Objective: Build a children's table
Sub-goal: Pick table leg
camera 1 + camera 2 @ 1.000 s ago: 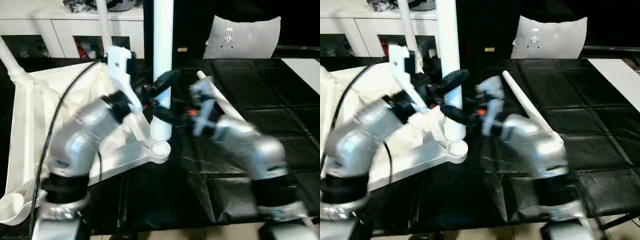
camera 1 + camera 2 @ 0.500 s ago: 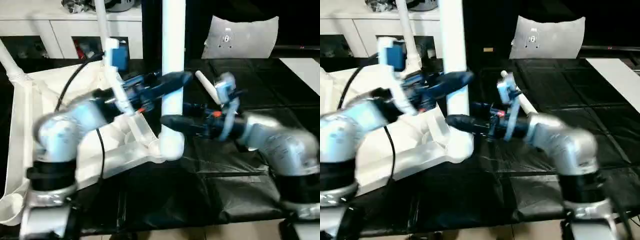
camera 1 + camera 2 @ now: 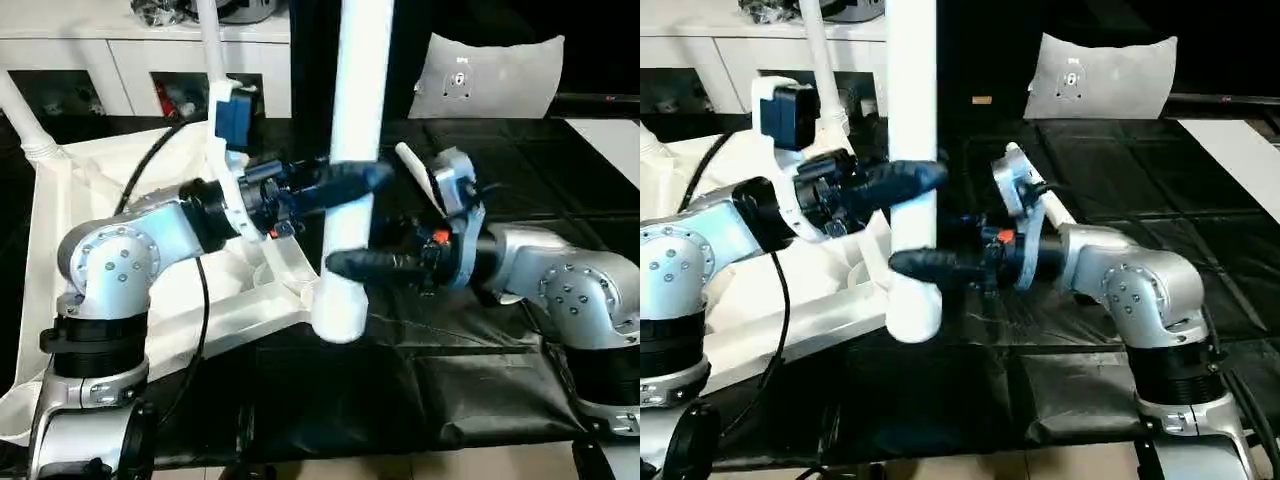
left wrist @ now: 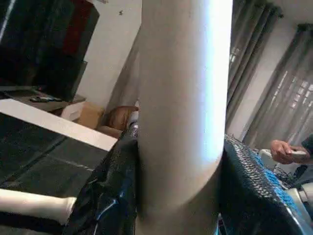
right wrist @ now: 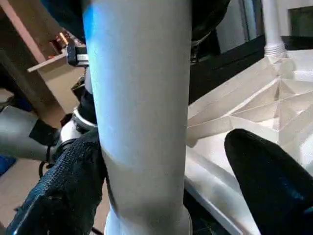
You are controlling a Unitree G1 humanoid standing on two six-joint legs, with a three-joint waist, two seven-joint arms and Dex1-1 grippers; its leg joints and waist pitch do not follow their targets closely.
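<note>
Leg (image 3: 352,170) upright, long axis vertical, foot in the air, well clear of the corner socket of the top (image 3: 60,230). Left gripper (image 3: 350,180) clamps it high. Right gripper (image 3: 350,265), lower down, straddles it with fingers slack, one pad (image 5: 266,188) clear of it.

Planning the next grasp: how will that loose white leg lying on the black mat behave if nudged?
The loose leg is a round, smooth tube lying flat on the black mat, so it would probably roll sideways. Its taper suggests it would curve while rolling. It looks like rigid plastic, likely light.
</note>
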